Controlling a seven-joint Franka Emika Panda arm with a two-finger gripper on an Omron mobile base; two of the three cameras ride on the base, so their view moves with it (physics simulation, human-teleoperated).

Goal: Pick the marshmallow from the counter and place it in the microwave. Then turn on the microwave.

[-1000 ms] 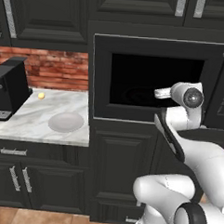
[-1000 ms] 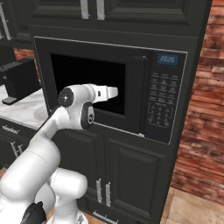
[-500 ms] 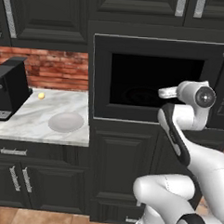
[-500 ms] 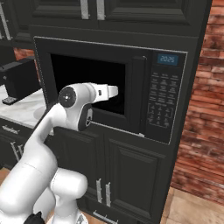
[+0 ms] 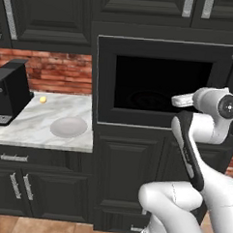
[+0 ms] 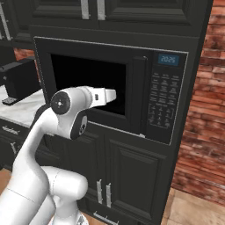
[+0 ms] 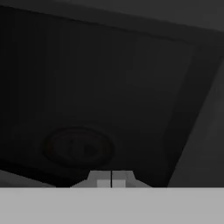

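I'm holding my tool (image 6: 113,93) clenched on nothing, fingertips (image 7: 111,179) pressed flat together, pointing level at the microwave (image 5: 161,82) door glass. In the hand view I'm seeing the red-ringed turntable (image 7: 78,148) dimly through the dark glass, ahead of the tool and slightly to one side, so the door is looking shut and the tool is sitting just in front of it, near or touching, can't tell which.

Marshmallow: I'm not making it out; too dark behind the glass to tell whether it's lying on the turntable. On the table (image 5: 38,129), well off to the tool's left, I'm seeing a grey plate (image 5: 68,127), a yellow ball (image 5: 43,99) and a black coffee machine (image 5: 9,92), no cube among them. Judging from that, placing is probably done.

Keypad (image 6: 160,100) is sitting off to the tool's right, past the door handle (image 6: 137,94). Clenched fingers make one blunt tip, good for poking a button, so I'm guessing the next step is swinging right to the keypad and pressing start. Risk: hitting the wrong key.
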